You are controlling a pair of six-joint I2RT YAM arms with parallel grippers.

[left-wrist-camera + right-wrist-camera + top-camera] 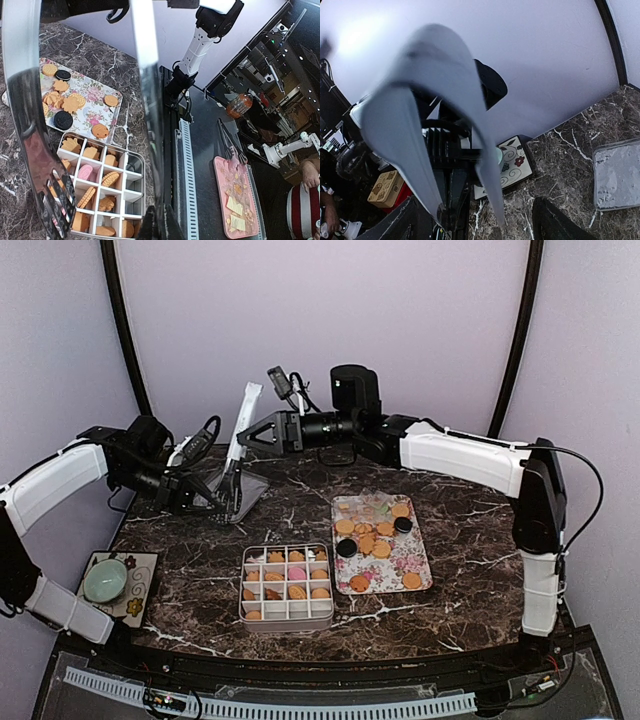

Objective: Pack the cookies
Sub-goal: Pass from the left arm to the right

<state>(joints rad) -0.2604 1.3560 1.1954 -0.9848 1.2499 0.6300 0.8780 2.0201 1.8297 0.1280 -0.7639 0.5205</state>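
Through my right wrist camera the tongs (450,75) are one grey blur, so I cannot tell whether my right claw (480,222) touches them. The flat lid (618,175) runs off the right edge. From my left wrist, their shiny arms hide the left cells of the box (142,175) and part of the flowered tray (92,112).

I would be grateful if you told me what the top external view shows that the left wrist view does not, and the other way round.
Only top external: the green bowl on its patterned mat, and the flat grey lid. Only left wrist: a pink tray off the marble table. Both: the flowered tray, the divided box, the cookies and the tongs.
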